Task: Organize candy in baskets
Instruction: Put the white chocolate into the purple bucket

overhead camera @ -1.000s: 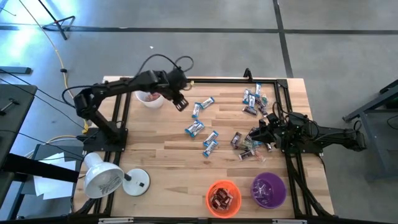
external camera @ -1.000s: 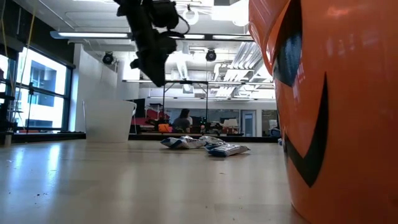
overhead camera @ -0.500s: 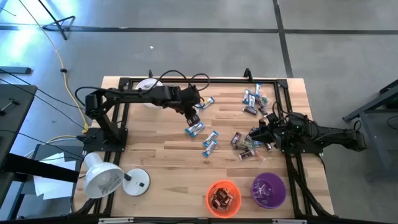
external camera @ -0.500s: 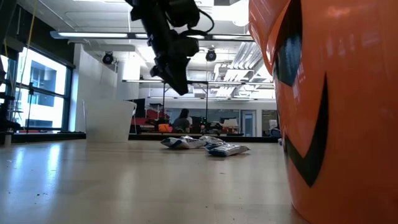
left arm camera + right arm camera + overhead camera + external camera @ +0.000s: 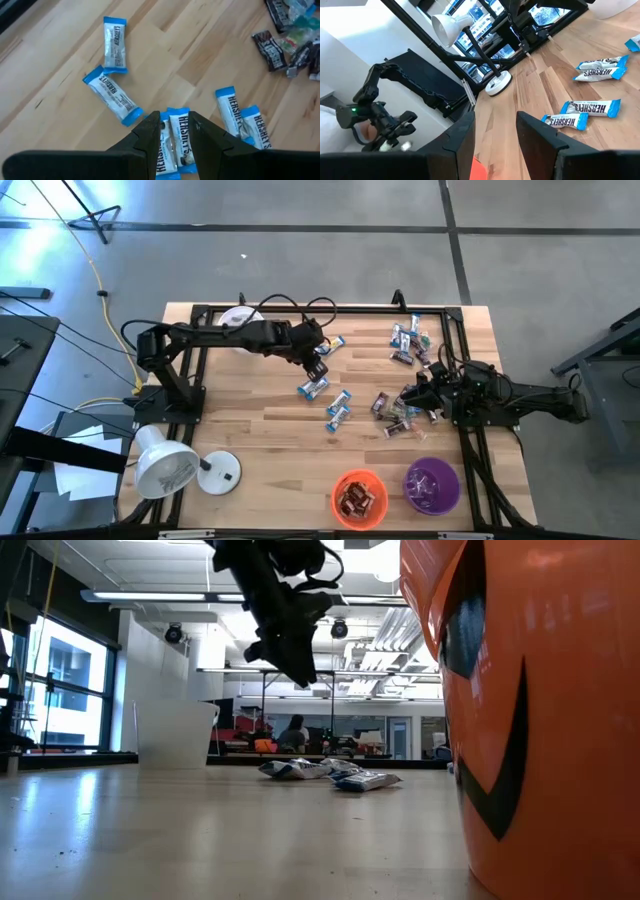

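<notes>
A: Where is the left hand (image 5: 318,366) positioned?

B: It is held above a pair of blue-and-white Hershey's bars (image 5: 175,142) on the wooden surface (image 5: 270,430). Its fingers (image 5: 150,134) are spread, and nothing is pinched between them.

A: And the right hand (image 5: 418,402)?

B: It is located at the mixed candy pile (image 5: 398,412) near the right edge. Its fingers (image 5: 465,140) are seen parted; nothing is seen held.

A: How are the baskets placed?

B: The white basket (image 5: 238,317) is found at the far left corner. The orange basket (image 5: 359,498), containing brown bars, and the purple basket (image 5: 432,485) are set side by side at the near edge. More blue-and-white bars (image 5: 338,409) are scattered mid-surface.
</notes>
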{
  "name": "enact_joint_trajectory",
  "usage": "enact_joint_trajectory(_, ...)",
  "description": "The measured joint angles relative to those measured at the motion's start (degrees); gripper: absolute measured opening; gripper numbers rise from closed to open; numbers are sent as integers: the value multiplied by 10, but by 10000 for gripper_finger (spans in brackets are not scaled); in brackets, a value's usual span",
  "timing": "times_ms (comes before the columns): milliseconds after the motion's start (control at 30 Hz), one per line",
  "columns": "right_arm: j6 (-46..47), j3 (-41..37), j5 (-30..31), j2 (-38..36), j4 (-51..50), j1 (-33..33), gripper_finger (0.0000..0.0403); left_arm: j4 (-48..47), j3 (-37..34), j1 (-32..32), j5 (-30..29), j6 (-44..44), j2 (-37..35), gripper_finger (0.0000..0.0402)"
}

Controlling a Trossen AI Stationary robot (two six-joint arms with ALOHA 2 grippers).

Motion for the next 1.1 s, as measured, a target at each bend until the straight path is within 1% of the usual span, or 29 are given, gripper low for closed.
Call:
enact_joint_trajectory(167,0,0,0,0,0,0,138,-3,0,0,-7,-11,-4,88)
enact_joint_trajectory(267,0,0,0,0,0,0,138,-12,0,-1,7,-4,-4,88)
enact_joint_trajectory(367,0,0,0,0,0,0,138,-48,0,-6,32,16,-4,88)
enact_joint_trajectory(500,0,0,0,0,0,0,138,-127,-1,-21,42,51,-8,88)
enact_joint_trajectory(633,0,0,0,0,0,0,138,-201,0,-49,40,93,-33,88)
enact_joint_trajectory(767,0,0,0,0,0,0,138,-236,0,-84,41,110,-72,88)
enact_joint_trajectory(933,0,0,0,0,0,0,138,-244,0,-131,39,94,-126,88)
enact_joint_trajectory(1100,-5,0,7,0,0,0,138,-261,0,-174,-8,27,-154,88)
